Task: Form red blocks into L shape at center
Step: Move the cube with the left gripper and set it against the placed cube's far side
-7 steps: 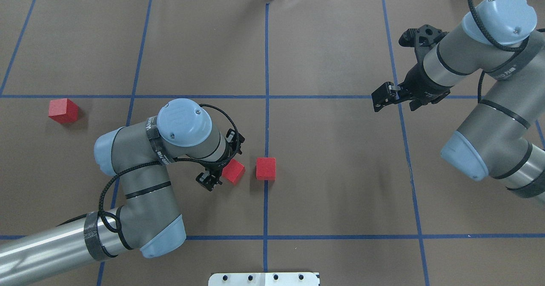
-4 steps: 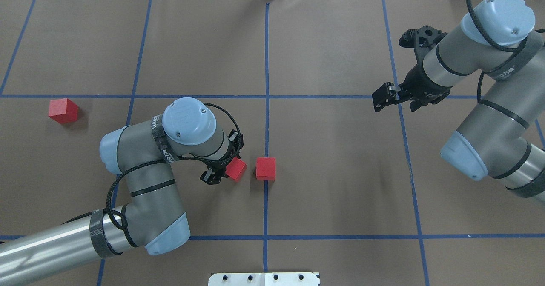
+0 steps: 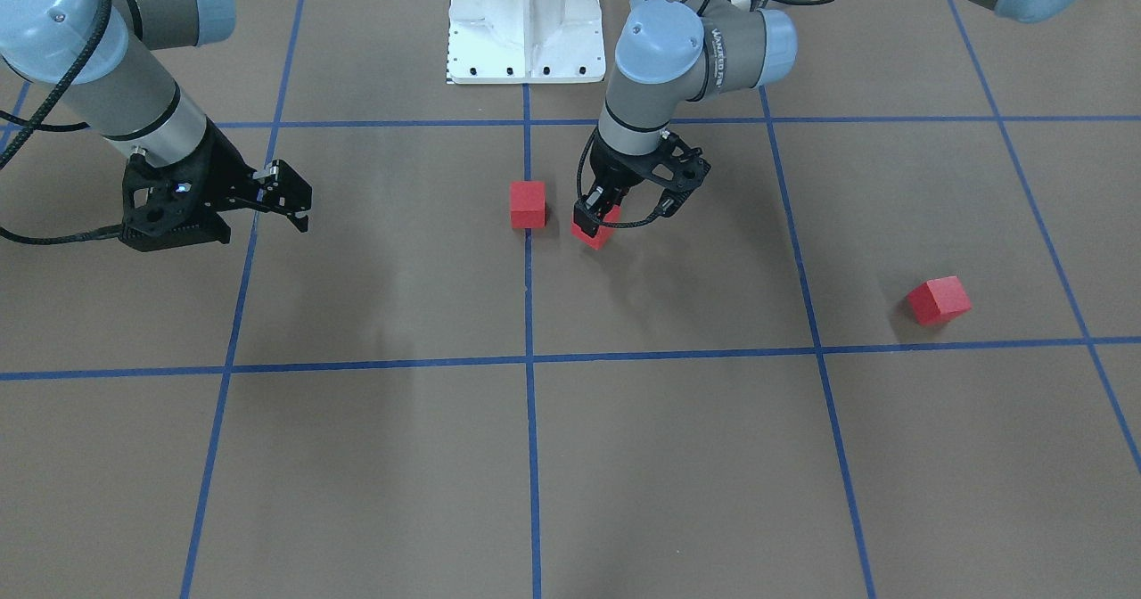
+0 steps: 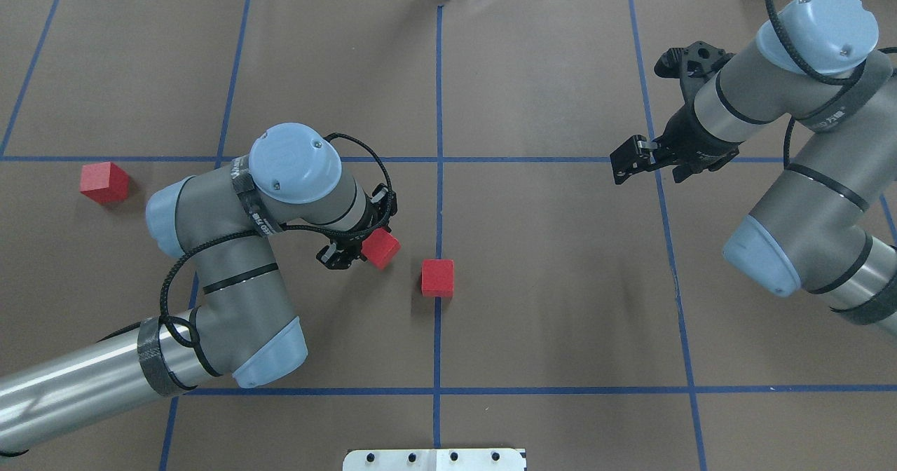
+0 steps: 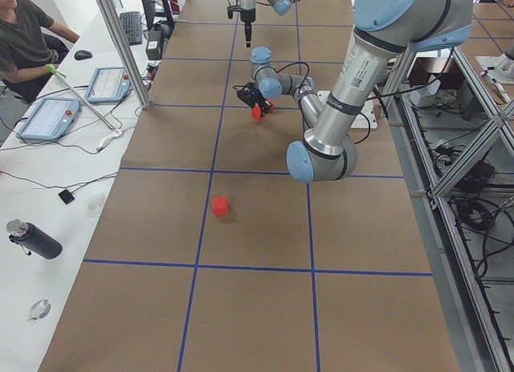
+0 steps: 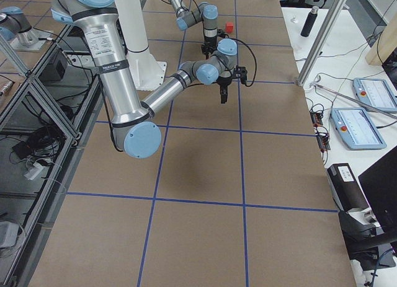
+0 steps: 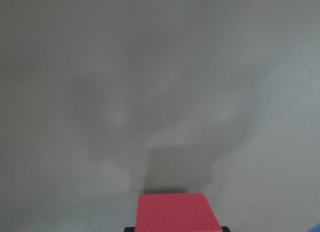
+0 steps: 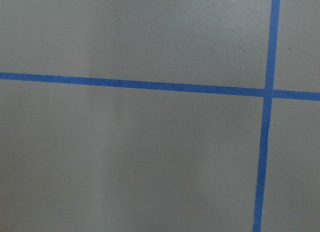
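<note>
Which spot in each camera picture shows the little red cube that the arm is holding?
Front-facing: the held cube is right of centre, in the left gripper.
Overhead: left of centre.
Exterior left: upper middle.
Exterior right: cannot make it out.
Left wrist: bottom edge.
Right wrist: not in it.
Landmark: the resting cube on the middle blue line.

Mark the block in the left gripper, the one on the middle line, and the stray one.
Gripped block (image 4: pixel 383 248): overhead view, top face.
Middle-line block (image 4: pixel 437 275): overhead view, top face.
Stray block (image 4: pixel 101 179): overhead view, top face.
</note>
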